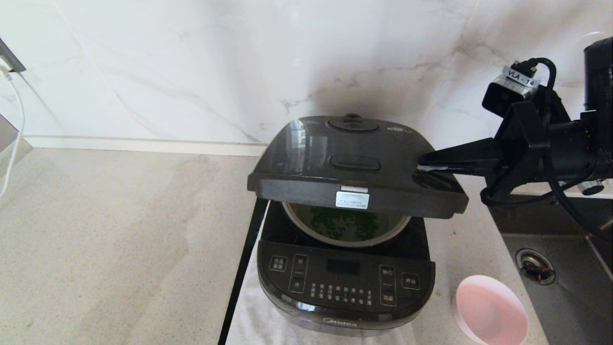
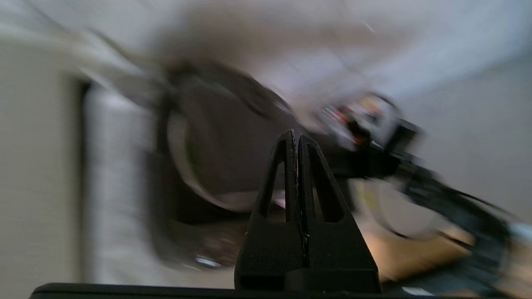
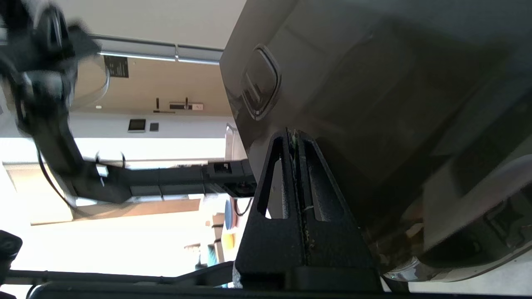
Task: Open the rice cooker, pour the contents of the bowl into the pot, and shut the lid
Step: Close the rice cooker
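The black rice cooker (image 1: 345,278) stands on the counter with its lid (image 1: 335,163) tilted partway down over the pot (image 1: 306,231). Green herb bits in water (image 1: 345,225) show inside the pot through the gap. My right gripper (image 1: 421,165) is shut and its tips rest on the top of the lid at its right side; in the right wrist view the right gripper (image 3: 293,135) lies against the glossy lid (image 3: 374,83). The pink bowl (image 1: 491,309) sits empty on the counter to the right of the cooker. My left gripper (image 2: 296,139) is shut and holds nothing, away from the cooker.
A steel sink (image 1: 565,249) with a drain (image 1: 535,267) lies at the right, just beyond the bowl. A white cloth (image 1: 258,316) lies under the cooker, with a thin black strip (image 1: 242,268) along its left side. A marble wall stands behind.
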### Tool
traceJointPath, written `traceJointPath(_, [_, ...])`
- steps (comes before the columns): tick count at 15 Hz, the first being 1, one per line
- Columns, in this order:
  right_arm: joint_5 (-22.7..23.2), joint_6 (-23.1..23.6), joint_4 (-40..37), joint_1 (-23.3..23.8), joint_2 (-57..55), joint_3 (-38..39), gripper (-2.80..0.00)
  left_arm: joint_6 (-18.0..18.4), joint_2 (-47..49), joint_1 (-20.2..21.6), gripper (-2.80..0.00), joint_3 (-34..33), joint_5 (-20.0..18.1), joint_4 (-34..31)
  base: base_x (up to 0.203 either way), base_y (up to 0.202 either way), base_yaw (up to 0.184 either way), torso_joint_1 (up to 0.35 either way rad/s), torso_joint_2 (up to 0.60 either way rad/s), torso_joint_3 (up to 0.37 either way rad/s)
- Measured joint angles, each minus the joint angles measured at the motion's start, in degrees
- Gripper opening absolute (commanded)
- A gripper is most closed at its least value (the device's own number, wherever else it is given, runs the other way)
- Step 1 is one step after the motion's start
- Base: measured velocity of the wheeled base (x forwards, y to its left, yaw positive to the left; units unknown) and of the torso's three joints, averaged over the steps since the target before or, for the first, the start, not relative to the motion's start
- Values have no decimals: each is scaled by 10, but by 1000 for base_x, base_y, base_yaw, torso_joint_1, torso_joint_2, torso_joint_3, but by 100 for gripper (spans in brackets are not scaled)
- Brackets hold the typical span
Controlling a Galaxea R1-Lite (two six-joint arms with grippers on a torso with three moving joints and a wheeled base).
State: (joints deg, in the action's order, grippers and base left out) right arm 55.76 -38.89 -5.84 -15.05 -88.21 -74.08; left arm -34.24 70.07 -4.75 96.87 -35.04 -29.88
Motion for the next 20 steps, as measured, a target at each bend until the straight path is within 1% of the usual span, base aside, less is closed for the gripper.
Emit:
traceJointPath(1, [0,1,0,-1,-2,2,-280,-31,39,-3,-280,13,-46,3,0,0,0,0,0,0])
traceJointPath(2, [0,1,2,-2,-4,3,-280,-54,74,-5,-280,20,-81,12,0,0,0,0,0,0])
traceJointPath(4, [-2,0,18,-3,-6,5,-280,-96,137,-10,-280,26,-138,63,0,0,0,0,0,0])
traceJointPath(6, [-4,0,20,-4,-7,7,-280,-139,182,-15,-280,29,-178,129,0,0,0,0,0,0])
traceJointPath(7, [-4,0,20,-5,-9,10,-280,-158,202,-20,-280,30,-188,161,0,0,0,0,0,0])
traceJointPath(9, [-12,1,21,-15,-12,19,-280,-179,239,-36,-280,31,-192,208,0,0,0,0,0,0])
traceJointPath(10, [-18,1,21,-19,-14,27,-280,-183,256,-46,-280,30,-192,221,0,0,0,0,0,0])
traceJointPath(12, [-23,1,34,-25,-19,45,-280,-181,290,-65,-280,27,-191,228,0,0,0,0,0,0])
traceJointPath(16, [-23,1,102,-29,-37,94,-280,-179,351,-95,-280,19,-181,242,0,0,0,0,0,0])
traceJointPath(18, [-25,1,112,-37,-44,117,-280,-179,376,-105,-280,18,-177,251,0,0,0,0,0,0])
traceJointPath(20, [-25,1,126,-40,-53,131,-280,-178,398,-114,-280,17,-161,253,0,0,0,0,0,0])
